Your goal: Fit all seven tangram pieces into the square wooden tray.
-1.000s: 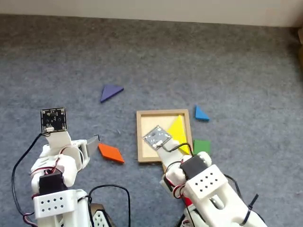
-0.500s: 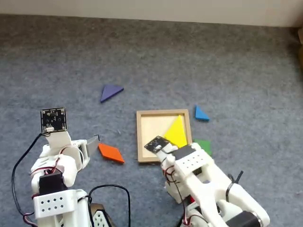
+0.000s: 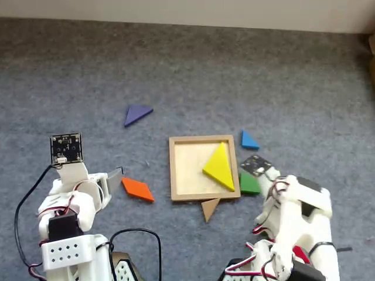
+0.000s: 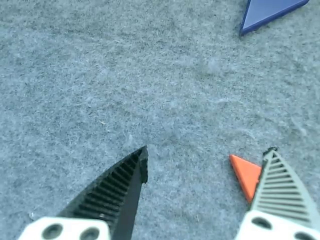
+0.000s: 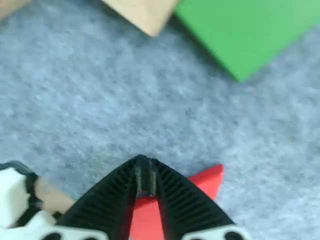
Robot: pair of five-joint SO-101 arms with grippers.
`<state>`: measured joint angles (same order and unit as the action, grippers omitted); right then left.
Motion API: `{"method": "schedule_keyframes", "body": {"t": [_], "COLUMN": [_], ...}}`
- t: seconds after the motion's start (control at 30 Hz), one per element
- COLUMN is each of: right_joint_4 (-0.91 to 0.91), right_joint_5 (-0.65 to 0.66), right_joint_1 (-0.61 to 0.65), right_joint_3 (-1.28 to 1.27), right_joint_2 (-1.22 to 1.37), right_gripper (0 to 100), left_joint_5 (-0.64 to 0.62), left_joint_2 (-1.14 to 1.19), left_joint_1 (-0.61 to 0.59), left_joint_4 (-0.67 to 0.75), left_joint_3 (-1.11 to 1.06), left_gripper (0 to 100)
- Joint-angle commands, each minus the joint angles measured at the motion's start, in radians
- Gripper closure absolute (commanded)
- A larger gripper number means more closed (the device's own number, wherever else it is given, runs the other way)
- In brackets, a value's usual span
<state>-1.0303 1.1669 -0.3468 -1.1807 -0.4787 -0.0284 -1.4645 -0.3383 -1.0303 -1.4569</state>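
Observation:
The square wooden tray (image 3: 174, 170) holds a yellow triangle (image 3: 220, 167). Around it on the carpet lie a green square (image 3: 250, 184), a small blue triangle (image 3: 249, 141), a tan triangle (image 3: 210, 208), an orange parallelogram (image 3: 137, 189) and a dark blue triangle (image 3: 137, 114). My left gripper (image 4: 206, 152) is open just above the carpet, the orange parallelogram (image 4: 245, 175) by its pale finger. My right gripper (image 5: 145, 167) is shut low over the carpet, with a red piece (image 5: 202, 182) lying under it, the green square (image 5: 250, 30) and a tray corner (image 5: 145, 12) ahead.
Grey carpet covers the whole table. The right arm (image 3: 293, 222) stands right of the tray's near corner, the left arm (image 3: 73, 193) at the lower left. A pale wall edge runs along the far side.
The right arm swung from over the tray's near edge to the right, to beside the green square. The tan triangle in front of the tray came into sight. The left arm kept still.

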Motion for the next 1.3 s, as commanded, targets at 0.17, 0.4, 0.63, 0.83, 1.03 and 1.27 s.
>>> {"method": "schedule_keyframes", "body": {"t": [0.17, 0.4, 0.63, 0.83, 1.03, 1.27], "right_joint_4": [0.094, -0.122, -0.262, -0.332, -0.463, -0.460], "right_joint_5": [0.186, 0.181, 0.008, -0.078, -0.068, 0.035], "right_joint_1": [-0.308, -0.363, -0.363, -0.387, -0.469, -0.535], "right_joint_3": [0.099, 0.223, 0.394, 0.410, 0.415, 0.404], "right_joint_2": [0.001, -0.001, 0.001, -0.010, -0.010, 0.001], "right_gripper": [98.5, 98.5, 98.5, 91.7, 76.9, 69.2], "left_joint_5": [0.008, 0.008, 0.008, 0.008, 0.008, 0.008], "left_joint_2": [-0.008, -0.008, -0.008, -0.008, -0.008, -0.008], "left_joint_1": [-0.012, -0.012, -0.012, -0.012, -0.012, -0.012], "left_joint_4": [0.011, 0.017, 0.017, 0.017, 0.017, 0.015], "left_joint_3": [0.002, -0.007, -0.008, -0.008, -0.008, -0.008], "left_gripper": [65, 65, 65, 65, 65, 65]}}
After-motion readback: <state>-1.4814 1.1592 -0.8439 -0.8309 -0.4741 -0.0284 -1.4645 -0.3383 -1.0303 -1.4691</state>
